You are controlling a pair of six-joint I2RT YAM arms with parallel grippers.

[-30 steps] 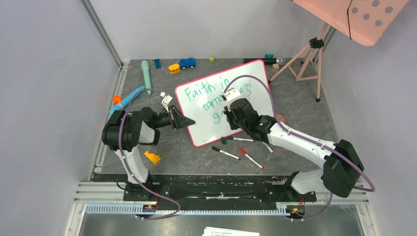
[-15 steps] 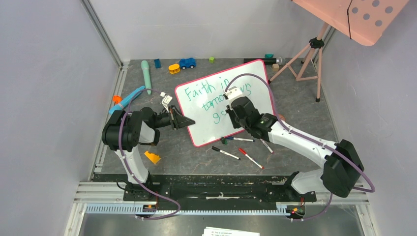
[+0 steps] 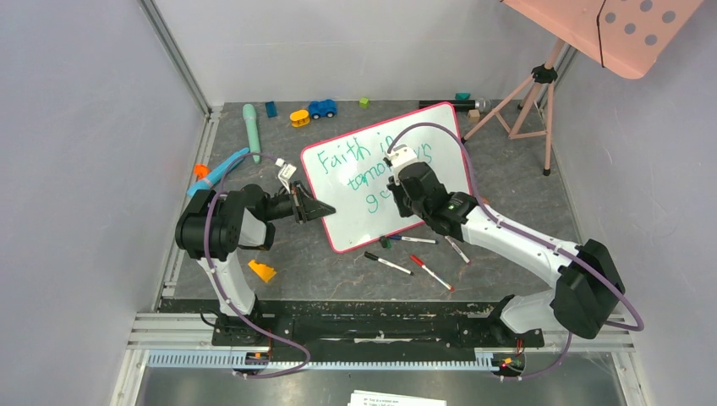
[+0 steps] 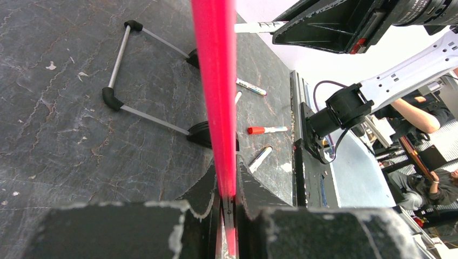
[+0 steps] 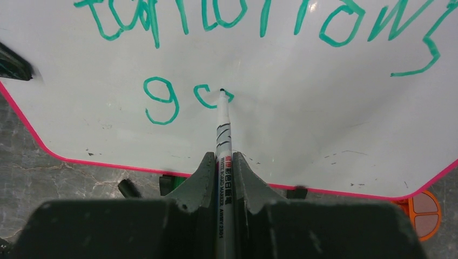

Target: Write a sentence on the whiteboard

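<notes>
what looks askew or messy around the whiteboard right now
The whiteboard sits skewed on the table, its rim pinched by the left gripper. Several loose markers lie scattered off its near edge. The sentence has a third line of only a g and a partial letter, at the tip of the marker in the right gripper.

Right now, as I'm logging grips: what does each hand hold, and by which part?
The left hand clamps the whiteboard by its pink-red rim. The right hand grips a marker around its barrel, tip on the whiteboard.
</notes>
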